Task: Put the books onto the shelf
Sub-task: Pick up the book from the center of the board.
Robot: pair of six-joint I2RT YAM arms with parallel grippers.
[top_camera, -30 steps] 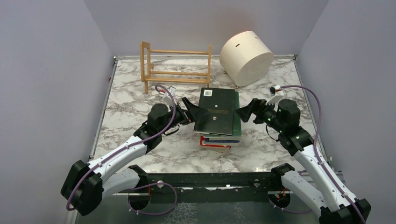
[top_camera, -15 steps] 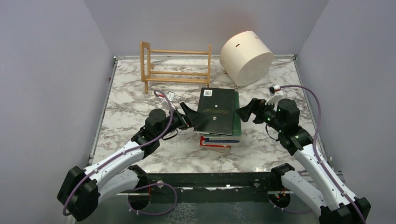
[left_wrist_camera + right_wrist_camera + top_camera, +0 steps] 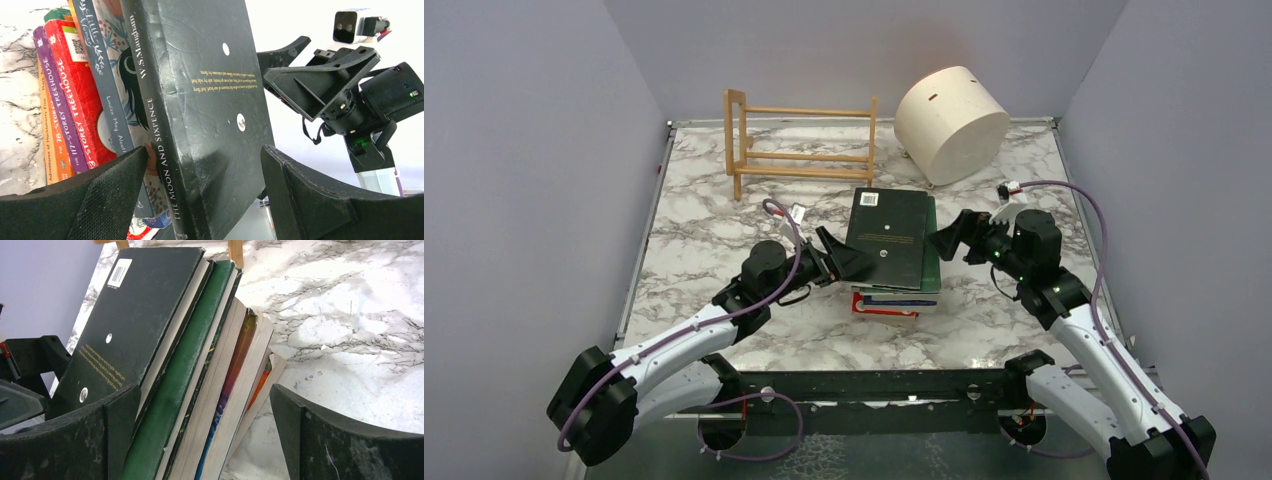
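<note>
Two arms meet at a flat stack of thin books (image 3: 894,290) in the middle of the grey-veined white marble surface (image 3: 714,215). The spines face the left arm (image 3: 686,335) and the page edges face the right arm (image 3: 1079,325). Uppermost lies a black hardback (image 3: 887,235), set slightly askew over a dark green cover, with purple, orange and red spines lower down. The left jaws are spread and straddle the spine edge of the black hardback alone. Their fingers (image 3: 95,200) are turned one below and one above the cover, presumably so that a single thin volume can be taken by its edge and peeled from the pile. Whether the pads already touch it cannot be told. The right jaws stand fully spread just beside the opposite edge, framing the page edges without holding anything. This probably lets them steady the stack, or stop it sliding, when the top book is drawn away. The light-wood slatted shelf (image 3: 802,145) stands at the far left of the surface, near the stack but apart from it, and carries no book. A cream cylindrical drum (image 3: 952,125) rests to its right.
</note>
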